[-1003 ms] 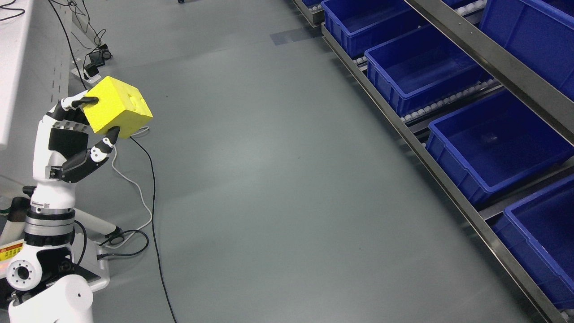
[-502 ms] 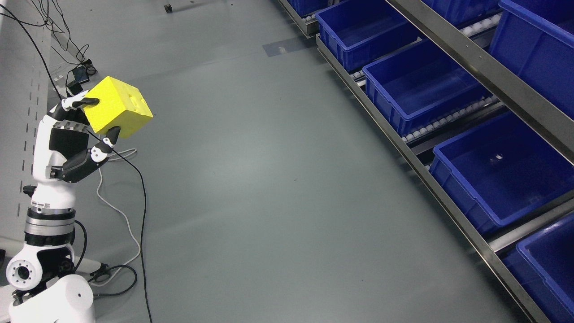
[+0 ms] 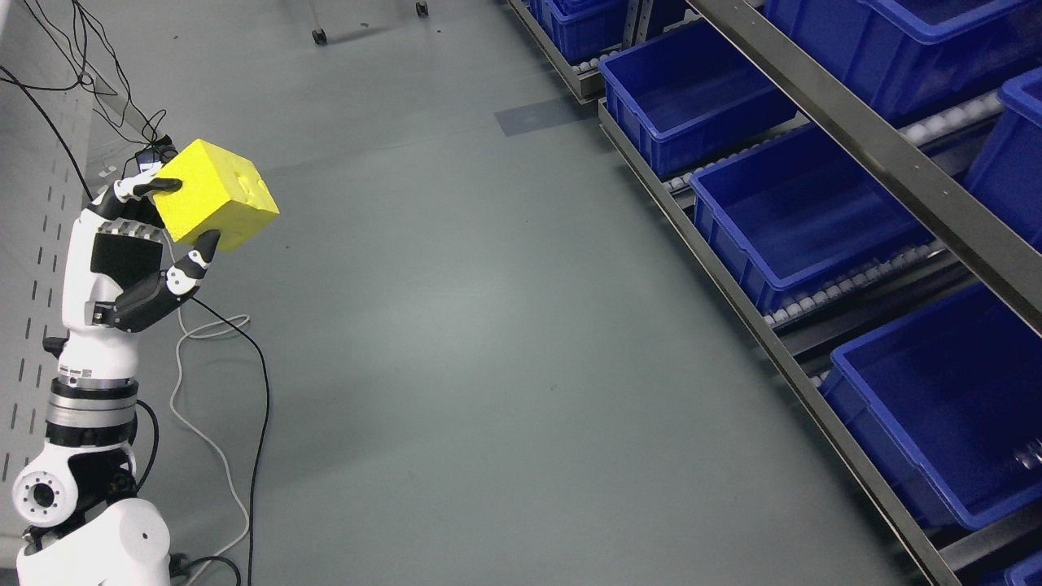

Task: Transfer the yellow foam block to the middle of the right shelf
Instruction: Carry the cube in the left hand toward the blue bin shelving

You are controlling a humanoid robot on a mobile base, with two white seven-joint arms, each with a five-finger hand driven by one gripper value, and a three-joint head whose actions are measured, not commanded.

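My left hand (image 3: 175, 216) is raised at the picture's left and is shut on the yellow foam block (image 3: 216, 194), a cube with small dents on one face. A finger lies on its top edge and the thumb presses from below. The block is held in the air above the grey floor. The shelf (image 3: 863, 134) runs along the right side, far from the hand, with blue bins on its levels. My right arm is not visible.
Blue bins (image 3: 802, 216) sit in rows on the shelf's roller tracks, with more bins (image 3: 875, 41) on the level above. Black and white cables (image 3: 236, 382) trail on the floor near my left arm. A perforated panel (image 3: 32, 268) stands at the far left. Cart wheels (image 3: 319, 36) show at the top.
The whole picture has shifted, so the camera has moved: the shelf and bins slid down and to the right. My left hand still holds the block in the same pose.
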